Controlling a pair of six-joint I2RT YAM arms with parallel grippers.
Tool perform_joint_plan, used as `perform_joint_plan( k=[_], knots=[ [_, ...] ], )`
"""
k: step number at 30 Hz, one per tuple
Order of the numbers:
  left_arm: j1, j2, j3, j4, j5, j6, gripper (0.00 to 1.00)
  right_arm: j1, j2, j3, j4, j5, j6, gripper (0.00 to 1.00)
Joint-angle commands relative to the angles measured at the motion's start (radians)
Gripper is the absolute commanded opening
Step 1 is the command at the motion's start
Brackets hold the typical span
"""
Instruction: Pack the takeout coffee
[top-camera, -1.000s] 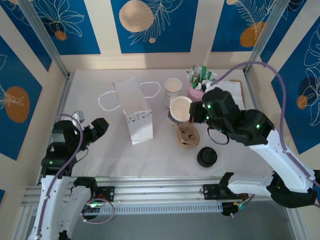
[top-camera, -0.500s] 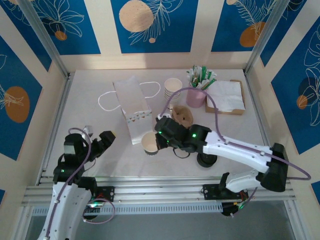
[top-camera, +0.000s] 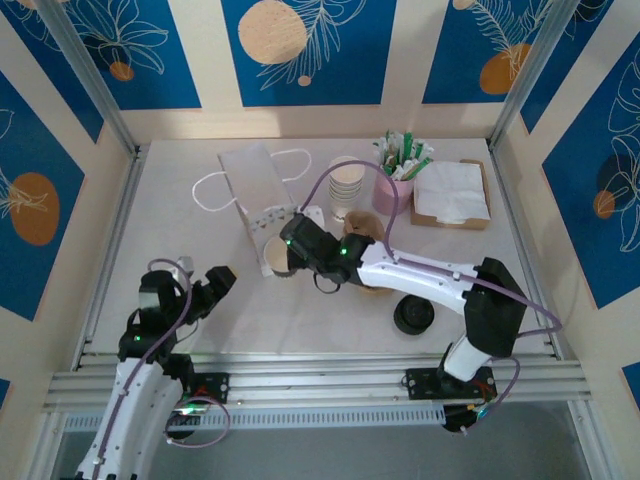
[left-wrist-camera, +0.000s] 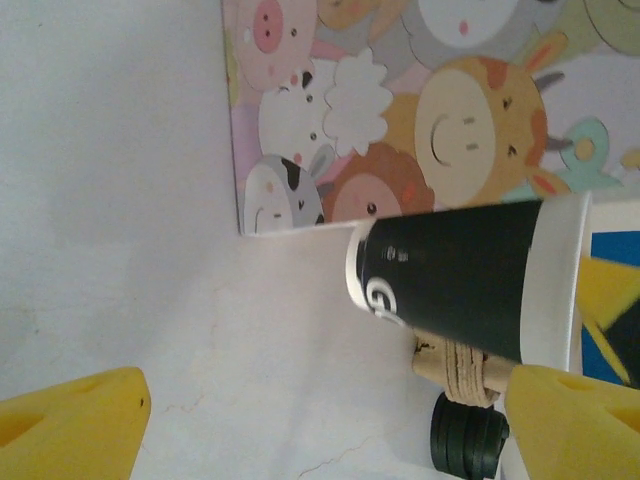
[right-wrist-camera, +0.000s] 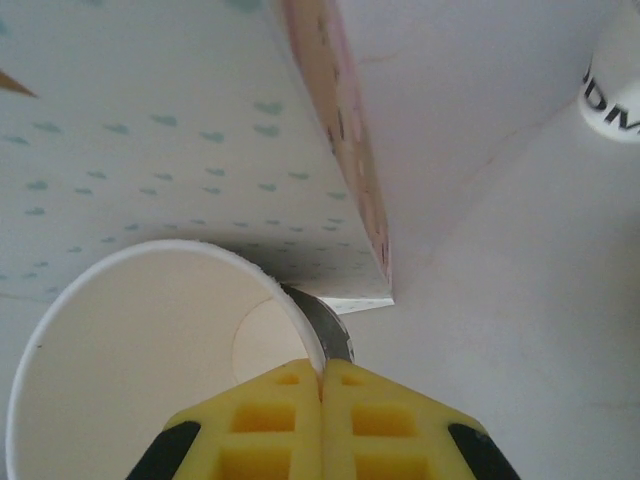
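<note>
White tabletop (top-camera: 170, 230) between blue-patterned walls.

Top view: the paper bag (top-camera: 255, 185) lies toward the far left, its handles spread at the far end. Whether it is flat or tipped up cannot be settled. The takeout coffee cup (top-camera: 272, 256) sits just beside the bag's near end, lidless, with its pale inside showing. The right gripper (top-camera: 290, 248) is clamped on its rim. The left gripper (top-camera: 200, 272) stands near-left of the bag, apart from bag and cup, spread wide and empty. A round black lid (top-camera: 413, 315) rests well apart to the right.

Left wrist view: the cup's dark wall (left-wrist-camera: 460, 280) runs across the frame. Its base points left, just under the lower corner of the bag's printed face (left-wrist-camera: 400, 110), and its white rim is to the right.

Right wrist view: the yellow fingers (right-wrist-camera: 270, 400) are pressed together on the cup wall (right-wrist-camera: 130, 350). The bag's dotted panel (right-wrist-camera: 150, 130) is directly beyond the cup mouth, its corner just past the rim.

Judgement: entry depends on where the bag's opening faces, which cannot be made out. The right arm has the cup; the left is free to steady the bag.
</note>
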Motion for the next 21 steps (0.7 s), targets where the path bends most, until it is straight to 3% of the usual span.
perform_joint_plan(
  k=[1,6,11,21],
  knots=[
    [-0.004,0.035,0.001,0.097,0.047,0.013,0.92,-0.027,0.009,0.059,-0.02,0.006,0.043,0.0],
    [-0.021,0.059,-0.02,0.116,0.049,0.023,0.91,-0.02,-0.007,0.074,-0.172,0.01,0.085,0.0],
    [-0.105,0.031,-0.026,0.088,-0.006,0.074,0.89,0.001,-0.035,0.06,-0.375,-0.005,0.179,0.0],
    [-0.415,0.058,-0.115,0.266,-0.21,-0.002,0.88,0.045,-0.1,-0.086,-0.382,-0.052,0.309,0.0]
  ],
)
